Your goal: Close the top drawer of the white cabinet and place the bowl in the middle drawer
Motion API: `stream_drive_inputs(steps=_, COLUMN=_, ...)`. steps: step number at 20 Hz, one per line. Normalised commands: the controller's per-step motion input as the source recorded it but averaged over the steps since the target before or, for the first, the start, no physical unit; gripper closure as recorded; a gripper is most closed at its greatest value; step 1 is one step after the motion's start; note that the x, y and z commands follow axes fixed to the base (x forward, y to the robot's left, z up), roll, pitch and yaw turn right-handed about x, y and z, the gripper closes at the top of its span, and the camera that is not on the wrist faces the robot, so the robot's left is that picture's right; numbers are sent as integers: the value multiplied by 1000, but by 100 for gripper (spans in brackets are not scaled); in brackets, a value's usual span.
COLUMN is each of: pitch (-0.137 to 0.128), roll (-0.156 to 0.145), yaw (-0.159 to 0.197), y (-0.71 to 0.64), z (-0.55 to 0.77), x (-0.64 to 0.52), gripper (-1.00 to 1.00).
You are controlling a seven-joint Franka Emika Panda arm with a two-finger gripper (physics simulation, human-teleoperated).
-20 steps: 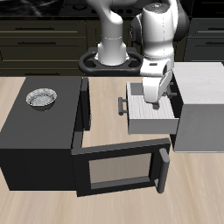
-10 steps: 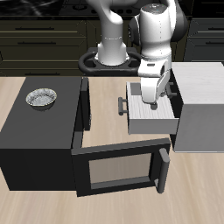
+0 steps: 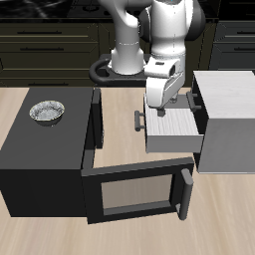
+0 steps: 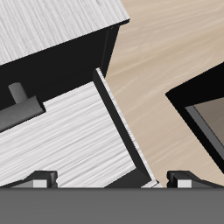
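The white cabinet point(image 3: 231, 100) stands beside the black box. Its middle drawer point(image 3: 179, 127) is pulled out, with its dark bar handle point(image 3: 140, 122) facing the black box. My gripper point(image 3: 160, 110) hangs open just above the handle end of the drawer, holding nothing. The wrist view shows the cabinet top point(image 4: 52, 26), the striped drawer floor point(image 4: 66, 136) and both fingertips point(image 4: 39, 179) set wide apart. The silver bowl point(image 3: 47, 112) sits on top of the black box, well away from my gripper. The top drawer is shut.
The big black box point(image 3: 40, 164) fills the table's front corner, and its windowed door point(image 3: 129, 194) swings open towards the front edge, below the drawer. A round dark ring point(image 3: 105, 68) lies at the back by the robot's base.
My gripper has risen out of the drawer and shifted from the cabinet end towards the handle end. The drawer and the bowl have not moved.
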Motion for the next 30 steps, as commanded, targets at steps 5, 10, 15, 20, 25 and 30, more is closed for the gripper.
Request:
stream_drive_inputs(steps=5, pitch=-4, roll=-39, yaw=-80, y=-290, z=285, x=-101, gripper=-100)
stream_drive_inputs(steps=10, pitch=42, roll=-83, yaw=-158, y=-458, z=313, x=-107, gripper=-100)
stream_drive_inputs(steps=15, pitch=42, roll=-62, yaw=-210, y=-482, z=240, x=-123, gripper=-100)
stream_drive_inputs(steps=20, pitch=59, roll=-29, yaw=-240, y=-412, z=273, x=-47, gripper=-100)
stream_drive_inputs(steps=25, pitch=72, roll=17, yaw=-236, y=-259, z=235, x=-8, gripper=-100)
stream_drive_inputs(steps=30, pitch=73, roll=34, yaw=-171, y=-105, z=83, x=-3, gripper=-100)
